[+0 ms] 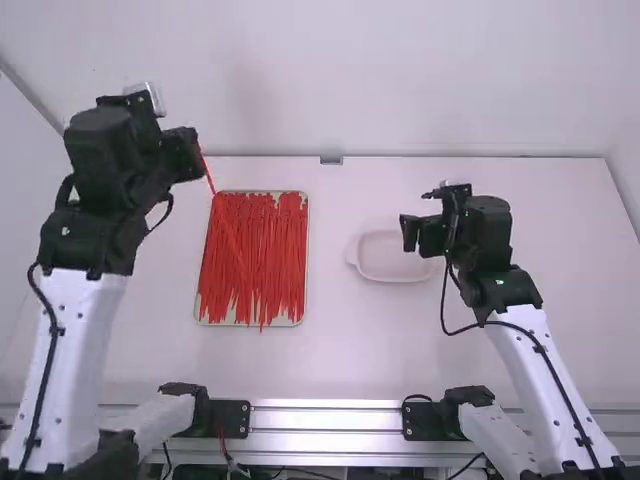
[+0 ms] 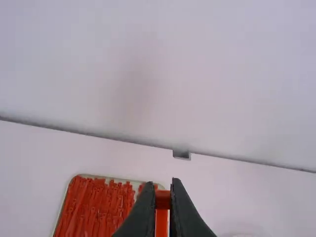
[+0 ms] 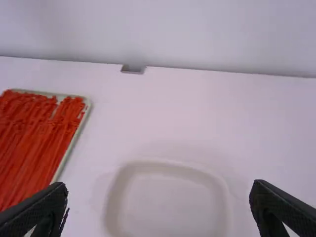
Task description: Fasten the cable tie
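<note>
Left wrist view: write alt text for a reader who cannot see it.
The left gripper pinches one red cable tie between its shut fingers. Nearby, a tray of more red ties lies on the white table.

Bare table (image 1: 325, 300) runs between the tray (image 1: 205, 322) of red cable ties (image 1: 250, 258) (heaped full) and the white dish (image 1: 385, 256); a small bracket (image 1: 331, 159) sits at the far edge.

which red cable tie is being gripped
The cable tie pinched in the left gripper, sticking up by the tray's far left corner; the others lie loose on it.
</note>
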